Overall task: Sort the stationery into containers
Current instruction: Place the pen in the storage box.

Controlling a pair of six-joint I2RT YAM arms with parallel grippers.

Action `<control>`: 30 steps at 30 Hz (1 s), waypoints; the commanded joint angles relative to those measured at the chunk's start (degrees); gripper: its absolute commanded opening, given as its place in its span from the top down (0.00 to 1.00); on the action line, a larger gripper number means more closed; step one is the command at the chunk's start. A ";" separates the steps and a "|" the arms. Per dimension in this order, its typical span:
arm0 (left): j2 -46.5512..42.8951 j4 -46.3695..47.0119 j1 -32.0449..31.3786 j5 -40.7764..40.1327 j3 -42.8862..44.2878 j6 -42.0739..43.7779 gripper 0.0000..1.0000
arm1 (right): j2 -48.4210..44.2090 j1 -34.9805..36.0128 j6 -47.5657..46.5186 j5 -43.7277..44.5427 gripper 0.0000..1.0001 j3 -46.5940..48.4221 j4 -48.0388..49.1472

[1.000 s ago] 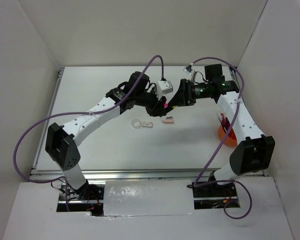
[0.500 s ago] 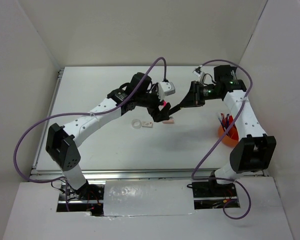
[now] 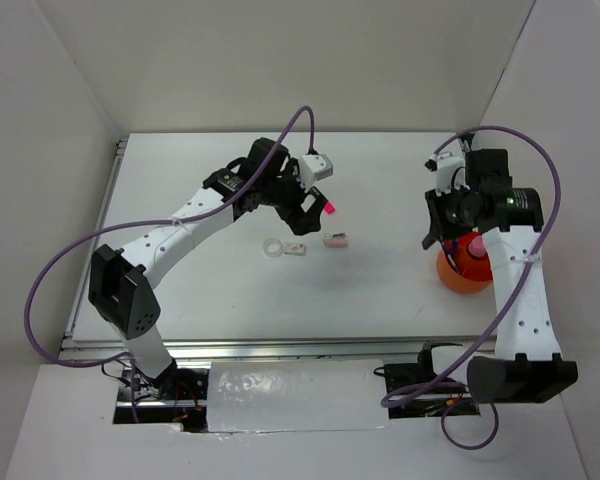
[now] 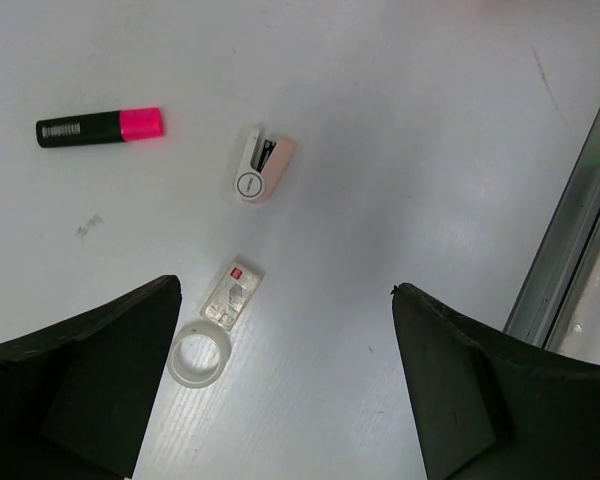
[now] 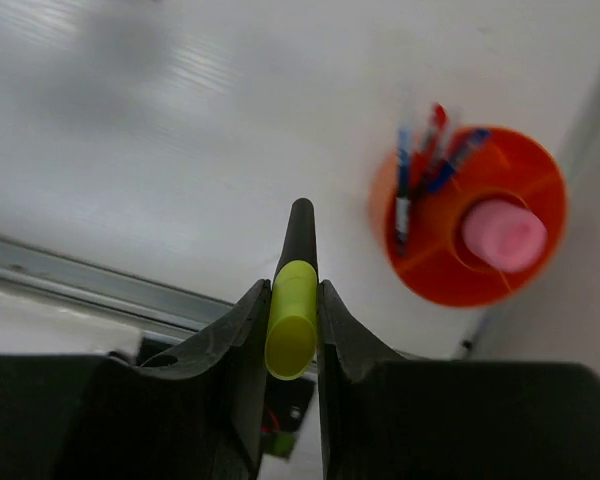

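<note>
While your right claw [image 5: 292, 292] pinches a yellow-capped highlighter [image 5: 291, 335] near the orange cup [image 5: 432, 278], your left claw [image 4: 285, 295] hangs spread.

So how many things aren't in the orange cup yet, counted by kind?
Highlighters: 2, the pink-capped highlighter and the yellow-capped highlighter in the right gripper.
Stapler: 1, the pinkish stapler.
Eraser: 1, the whitish eraser.
Tape ring: 1.
Total: 5.

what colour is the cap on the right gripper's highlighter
Yellow, on the highlighter; clearest in right wrist view.
</note>
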 commanded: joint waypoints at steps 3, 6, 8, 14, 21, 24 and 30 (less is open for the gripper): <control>0.60 -1.90 0.08 1.27 2.44 -0.38 0.01 | -4.99 -0.79 -4.31 25.02 1.00 -7.69 -0.62; 0.16 -1.91 0.08 0.83 1.92 -0.12 0.01 | -6.23 -2.45 -4.84 27.61 1.00 -10.60 1.13; 0.07 -1.82 0.08 0.65 1.65 0.06 0.01 | -6.50 -4.64 -5.37 25.34 1.00 -10.00 1.93; 1.65 -3.31 0.08 -1.36 4.28 -0.38 0.01 | -2.20 -9.92 -5.55 3.91 1.00 2.73 -1.75; 1.92 -2.79 0.52 -4.79 4.73 -0.21 0.01 | 8.52 -13.88 -5.55 0.10 1.00 14.61 -0.01; 2.18 -1.47 1.92 -3.75 4.55 -1.43 0.01 | 12.12 -17.21 -5.90 0.63 1.00 17.77 1.41; 5.25 -0.24 5.44 3.02 7.01 -4.86 0.01 | 19.95 -24.16 -7.04 -8.06 1.00 25.25 -2.81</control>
